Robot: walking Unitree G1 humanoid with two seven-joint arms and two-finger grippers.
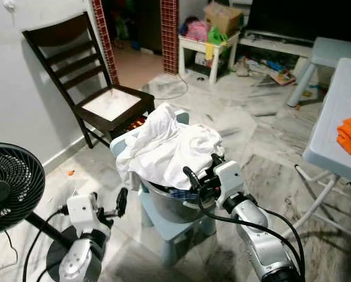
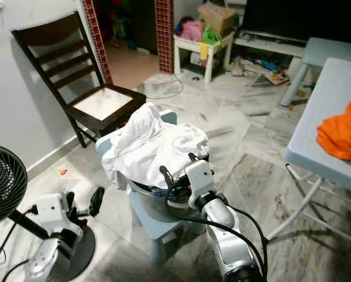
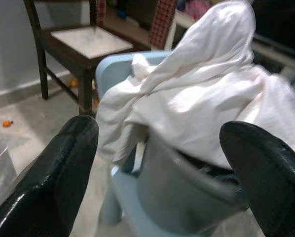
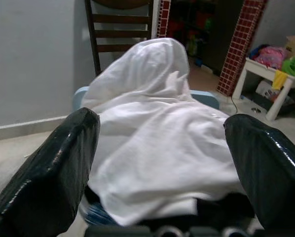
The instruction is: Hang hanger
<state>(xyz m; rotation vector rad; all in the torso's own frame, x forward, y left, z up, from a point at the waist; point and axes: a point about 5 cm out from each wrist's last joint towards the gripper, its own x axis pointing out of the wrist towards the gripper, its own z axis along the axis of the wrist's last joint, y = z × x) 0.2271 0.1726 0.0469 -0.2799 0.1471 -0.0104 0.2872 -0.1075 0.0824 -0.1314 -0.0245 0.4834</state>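
The floor [image 1: 263, 170] is shiny grey marble tile; a dark wooden chair [image 1: 90, 76] stands by the white wall; a soft white cloth [image 1: 164, 147] is heaped on a grey bucket [image 1: 169, 205] on a pale blue plastic chair [image 1: 175, 226]; the right gripper [image 1: 202, 170] is open, touching the cloth; the left gripper [image 1: 120, 205] is open beside the bucket; I cannot see a hanger.

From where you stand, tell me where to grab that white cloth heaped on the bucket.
Pinch the raised peak of the white cloth, coming down from above with the right gripper, which is open and closest. The peak stands free above the heap, while lower folds drape over the grey bucket and the small blue chair, probably dragging if pulled sideways.
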